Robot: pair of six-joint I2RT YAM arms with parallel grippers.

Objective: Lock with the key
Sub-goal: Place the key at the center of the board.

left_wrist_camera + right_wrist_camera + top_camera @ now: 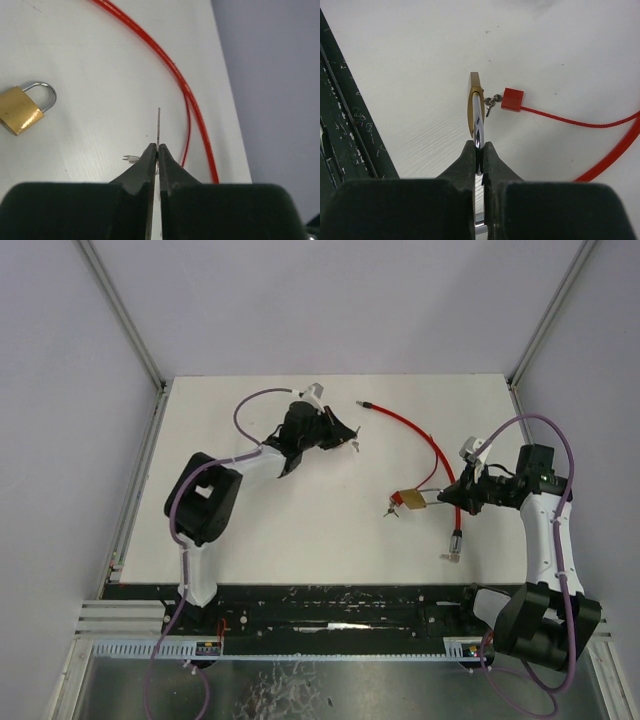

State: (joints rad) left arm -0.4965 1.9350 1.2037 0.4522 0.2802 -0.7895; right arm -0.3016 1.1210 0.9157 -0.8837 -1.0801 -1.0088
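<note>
The white table (300, 540) is sitting between pale lilac walls. Nearest the bases, the right gripper (479, 145) is clamping the chrome shackle of the brass padlock (474, 100). It is holding the lock on edge, long axis across the table, body pointing left. Farther back and well apart, the left gripper (158, 146) is pinching the key (159, 122), blade pointing straight ahead. Alignment seems to be the step in hand. Next, the blade needs lining up with the keyhole end.

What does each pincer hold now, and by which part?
The right pincer holds the brass padlock by its steel shackle. The left pincer pinches what seems to be the key, a thin blade seen edge-on, by its near end.
</note>
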